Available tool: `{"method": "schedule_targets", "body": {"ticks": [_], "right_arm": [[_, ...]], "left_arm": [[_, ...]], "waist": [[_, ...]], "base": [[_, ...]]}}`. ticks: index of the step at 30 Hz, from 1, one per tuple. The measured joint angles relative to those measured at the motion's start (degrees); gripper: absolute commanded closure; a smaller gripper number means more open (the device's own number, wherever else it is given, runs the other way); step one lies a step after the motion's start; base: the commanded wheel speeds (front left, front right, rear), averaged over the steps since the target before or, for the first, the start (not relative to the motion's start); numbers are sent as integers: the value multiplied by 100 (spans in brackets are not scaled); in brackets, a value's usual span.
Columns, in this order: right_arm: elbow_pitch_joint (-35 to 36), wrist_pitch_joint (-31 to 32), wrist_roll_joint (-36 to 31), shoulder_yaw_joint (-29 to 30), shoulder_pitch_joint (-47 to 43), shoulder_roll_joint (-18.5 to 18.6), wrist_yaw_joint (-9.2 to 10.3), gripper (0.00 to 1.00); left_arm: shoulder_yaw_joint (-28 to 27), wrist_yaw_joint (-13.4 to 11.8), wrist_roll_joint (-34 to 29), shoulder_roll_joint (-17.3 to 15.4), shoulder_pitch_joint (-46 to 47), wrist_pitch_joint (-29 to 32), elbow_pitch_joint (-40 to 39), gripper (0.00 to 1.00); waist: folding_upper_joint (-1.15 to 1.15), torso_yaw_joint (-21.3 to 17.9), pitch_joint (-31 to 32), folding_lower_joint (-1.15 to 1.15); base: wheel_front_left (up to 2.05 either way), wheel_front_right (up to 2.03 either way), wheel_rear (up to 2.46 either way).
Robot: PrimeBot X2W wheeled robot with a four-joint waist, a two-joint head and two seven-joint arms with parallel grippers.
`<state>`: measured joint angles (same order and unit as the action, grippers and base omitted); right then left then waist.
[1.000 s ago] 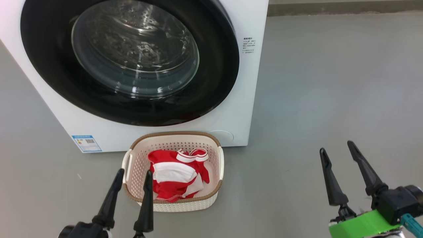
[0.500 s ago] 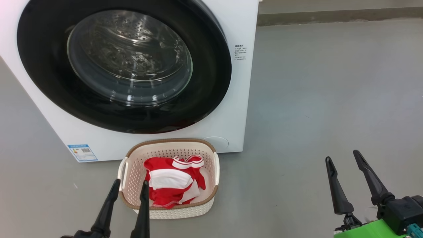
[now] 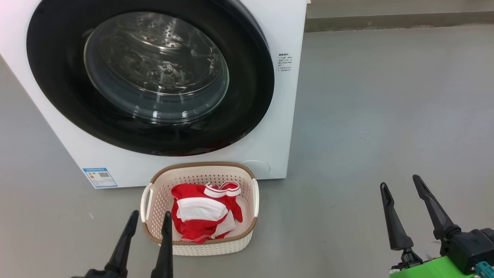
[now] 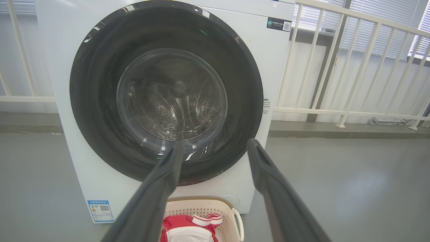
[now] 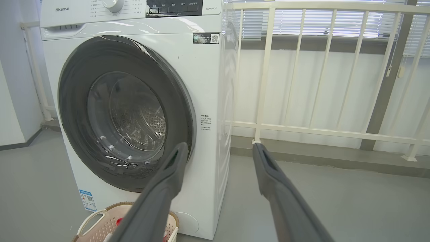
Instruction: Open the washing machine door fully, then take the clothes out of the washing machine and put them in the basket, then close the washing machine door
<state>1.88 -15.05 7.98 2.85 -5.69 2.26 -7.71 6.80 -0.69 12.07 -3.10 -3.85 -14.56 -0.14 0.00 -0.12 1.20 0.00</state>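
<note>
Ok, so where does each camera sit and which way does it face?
Head view: on the head, looking down at the washing machine door and the basket of clothes; left end effector and right end effector, both open, below.
Left wrist view: low, facing the door squarely; own fingers rise.
Right wrist view: further right, facing the door obliquely, railing beside; own fingers.
Shared: door and basket.
</note>
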Motion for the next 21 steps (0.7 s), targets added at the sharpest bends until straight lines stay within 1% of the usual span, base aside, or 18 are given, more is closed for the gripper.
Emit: {"method": "schedule_targets", "body": {"ticks": [3, 4, 9, 15, 17, 21], "right_arm": [[0, 0, 1, -2, -1, 0, 0, 0], [-2, 0, 1, -2, -2, -1, 0, 100], [-416, 2, 32, -18, -114, -86, -1, 100], [-464, 91, 438, -18, -132, -82, -1, 100], [-491, 102, 595, -19, -131, -80, -1, 100], [-545, 155, 884, -20, -123, -76, -1, 100]], "left_arm": [[1, 15, 0, 5, 0, 1, -10, 0], [1, 16, -1, 5, 0, 1, -16, 100], [62, 15, 34, 36, -124, 47, 381, 100], [53, 21, 427, 34, -125, 137, 411, 100], [48, 24, 571, 34, -124, 146, 431, 100], [33, 66, 821, 32, -110, 198, 478, 100]], "waist": [[0, 17, 8, 0], [0, 27, 10, 0], [0, 29, 9, 0], [0, 28, 14, 6], [0, 27, 9, 2], [0, 26, -5, 2]], "base": [[0, 0, 0], [0, 0, 0], [0, 0, 0], [0, 0, 0], [0, 0, 0], [0, 0, 0]]}}
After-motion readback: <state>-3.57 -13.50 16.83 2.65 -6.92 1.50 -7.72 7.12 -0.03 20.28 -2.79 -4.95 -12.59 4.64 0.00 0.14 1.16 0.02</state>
